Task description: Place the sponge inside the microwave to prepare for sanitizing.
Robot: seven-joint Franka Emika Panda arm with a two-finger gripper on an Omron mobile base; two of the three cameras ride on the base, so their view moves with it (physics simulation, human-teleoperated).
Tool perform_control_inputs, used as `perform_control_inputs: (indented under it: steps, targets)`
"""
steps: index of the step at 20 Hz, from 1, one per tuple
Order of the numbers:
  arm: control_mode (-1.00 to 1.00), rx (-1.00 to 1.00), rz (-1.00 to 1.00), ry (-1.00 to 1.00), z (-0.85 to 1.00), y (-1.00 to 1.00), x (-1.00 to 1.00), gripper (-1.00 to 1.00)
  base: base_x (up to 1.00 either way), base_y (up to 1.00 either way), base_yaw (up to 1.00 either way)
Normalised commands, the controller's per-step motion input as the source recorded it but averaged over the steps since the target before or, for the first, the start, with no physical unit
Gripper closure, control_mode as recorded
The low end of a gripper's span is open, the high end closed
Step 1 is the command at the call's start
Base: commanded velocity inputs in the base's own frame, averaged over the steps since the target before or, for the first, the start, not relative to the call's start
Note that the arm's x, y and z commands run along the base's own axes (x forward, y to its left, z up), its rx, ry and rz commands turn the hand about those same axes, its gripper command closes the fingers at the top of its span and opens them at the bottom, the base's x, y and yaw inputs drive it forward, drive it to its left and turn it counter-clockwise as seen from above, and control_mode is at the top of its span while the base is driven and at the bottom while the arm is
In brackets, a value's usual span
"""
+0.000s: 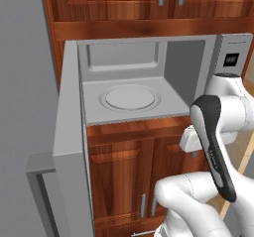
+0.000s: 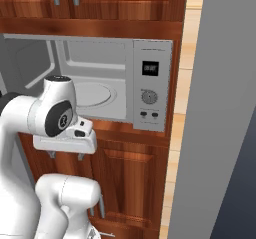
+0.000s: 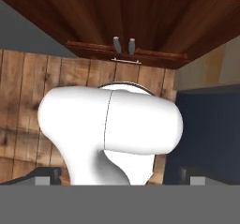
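The microwave [image 1: 144,82] stands with its door [image 1: 69,147] swung wide to the left and its round turntable [image 1: 130,97] bare. The right base view shows its control panel [image 2: 150,85] most fully; the display's writing is too small to read. The pincer [image 3: 119,177], below the microwave, is spread wide and holds nothing.

The large grey built-in microwave [image 1: 144,82] sits in a recess among reddish wooden cabinets, its door [image 1: 72,147] swung fully open to the left, edge-on in the left base view; the pale grey cavity holds a round white turntable [image 1: 130,97] flat on its floor, bare on top; on the right, a control panel [image 2: 151,85] carries a dark display, a round knob and two small buttons.
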Motion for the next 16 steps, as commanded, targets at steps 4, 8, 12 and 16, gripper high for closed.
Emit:
perform_control_inputs:
  steps: [4,8,12,16]
  targets:
    - [-1.0,0.0,0.0,0.0,0.0,0.0,0.0,-1.0,0.0,0.0,0.0]
    - [-1.0,0.0,0.0,0.0,0.0,0.0,0.0,-1.0,0.0,0.0,0.0]
    - [-1.0,0.0,-0.01,0.0,0.0,0.0,-0.27,-1.0,0.0,0.0,0.0]
    - [-1.0,0.03,-0.13,0.0,-0.1,0.0,-0.76,-1.0,0.0,0.0,0.0]
